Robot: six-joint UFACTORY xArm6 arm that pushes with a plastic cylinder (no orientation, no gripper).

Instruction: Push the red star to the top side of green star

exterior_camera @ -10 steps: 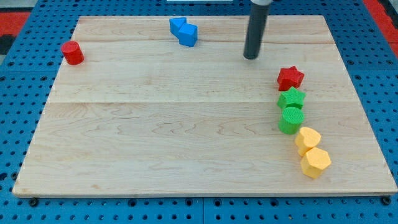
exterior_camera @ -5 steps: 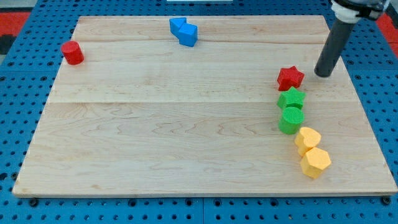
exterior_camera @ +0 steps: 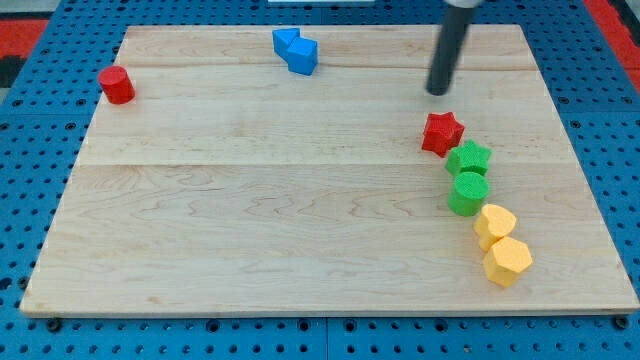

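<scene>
The worktop (exterior_camera: 250,200) is a pale wooden board lying on a blue perforated base (exterior_camera: 30,180), with red showing at the view's top corners. My tip (exterior_camera: 437,93) rests near the top edge toward the right, apart from and above the red star (exterior_camera: 442,133); a plain rod, it holds nothing. The red star touches the green star (exterior_camera: 469,158) at its upper left. Toward the right edge, below, sit a green cylinder (exterior_camera: 468,193) and two yellow blocks (exterior_camera: 502,244). Blue blocks (exterior_camera: 296,50) lie by the top edge, a red cylinder (exterior_camera: 117,85) near the top-left corner.
</scene>
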